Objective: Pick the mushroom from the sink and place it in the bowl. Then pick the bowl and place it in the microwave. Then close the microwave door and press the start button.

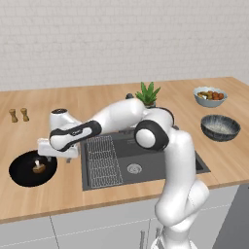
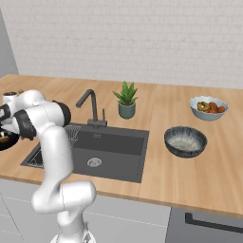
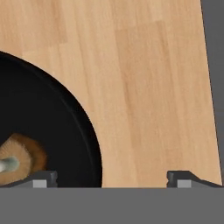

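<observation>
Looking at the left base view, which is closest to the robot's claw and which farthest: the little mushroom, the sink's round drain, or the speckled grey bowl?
Measured from the open gripper:
1. The tiny tan-brown mushroom, just below it, inside the glossy black round bowl at the counter's left.
2. The round drain, in the middle of the dark grey sink.
3. The grey speckled bowl, far right on the counter.

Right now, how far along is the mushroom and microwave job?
Done: the mushroom lies in the black bowl on the counter, left of the sink. In hand: nothing; the gripper hangs open over the bowl's rim. Left: grasp the bowl, put it in the microwave, close the door, press start.
</observation>
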